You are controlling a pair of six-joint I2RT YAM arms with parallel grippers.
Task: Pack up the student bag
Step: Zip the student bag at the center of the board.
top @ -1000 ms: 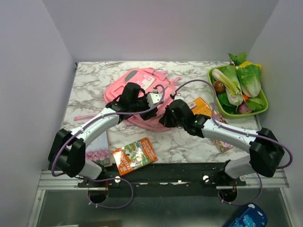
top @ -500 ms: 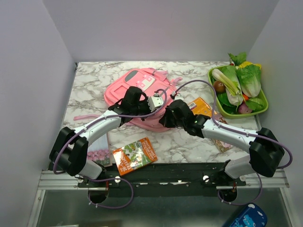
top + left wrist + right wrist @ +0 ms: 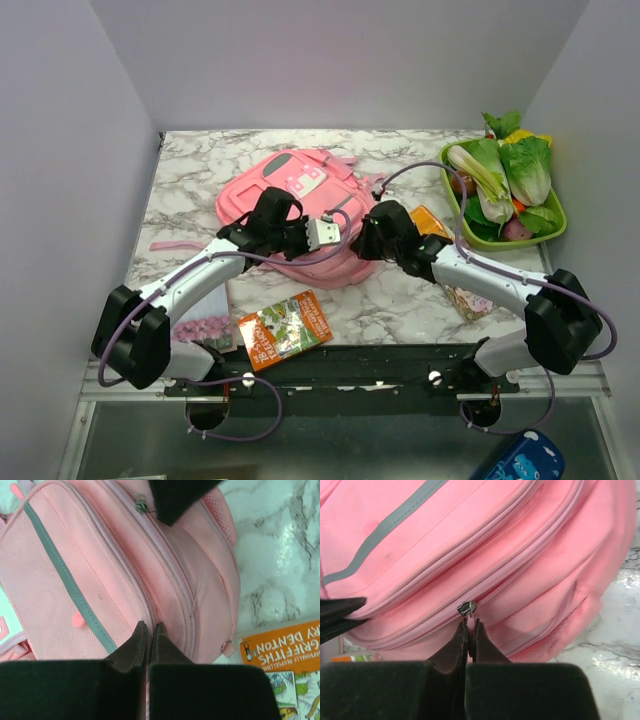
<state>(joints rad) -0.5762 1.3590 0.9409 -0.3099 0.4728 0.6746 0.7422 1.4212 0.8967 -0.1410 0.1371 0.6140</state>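
On the marble surface (image 3: 400, 300) the student bag (image 3: 290, 185) is lying in the middle, left claw (image 3: 148, 630) pinching its cloth (to steady it), right claw (image 3: 469, 625) squeezing the zip pull (image 3: 467, 608), best tugging slowly.

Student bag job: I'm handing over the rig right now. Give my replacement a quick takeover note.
Left end effector: shut, pinching fabric of the student bag at a zip seam.
Right end effector: shut on the zip pull.
Bag: lying mid-table; its zips look closed.
Done: both grips set; nothing packed that I can see.
To do: pull the zip open, then load the illustrated book at the near edge and the orange book right of the bag.
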